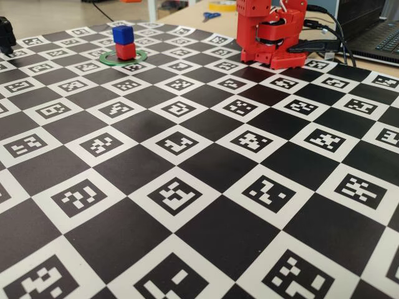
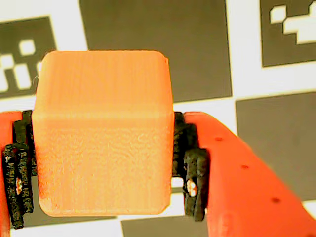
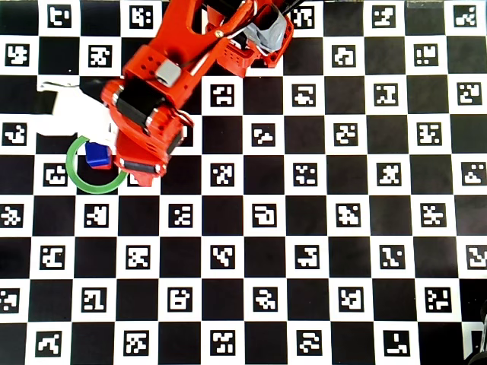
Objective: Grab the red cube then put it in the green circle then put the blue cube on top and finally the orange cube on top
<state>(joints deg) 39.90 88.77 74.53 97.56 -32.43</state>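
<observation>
Orange cube (image 2: 102, 133) (in hand (image 2: 103, 163)), blue cube (image 1: 123, 34) stacked.

Robotics lab or maker-space bench. Surface covered by a printed black-and-white checkerboard mat with fiducial marker codes (image 1: 187, 187), calibration-board type. A red 3D-printed plastic robot arm (image 1: 271, 34) stands at its far edge, black cables (image 1: 324, 43) and blue-handled scissors (image 1: 211, 15) behind.

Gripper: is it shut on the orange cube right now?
Yes. In the wrist view the gripper is shut on the orange cube; black pads press both its sides.
</observation>
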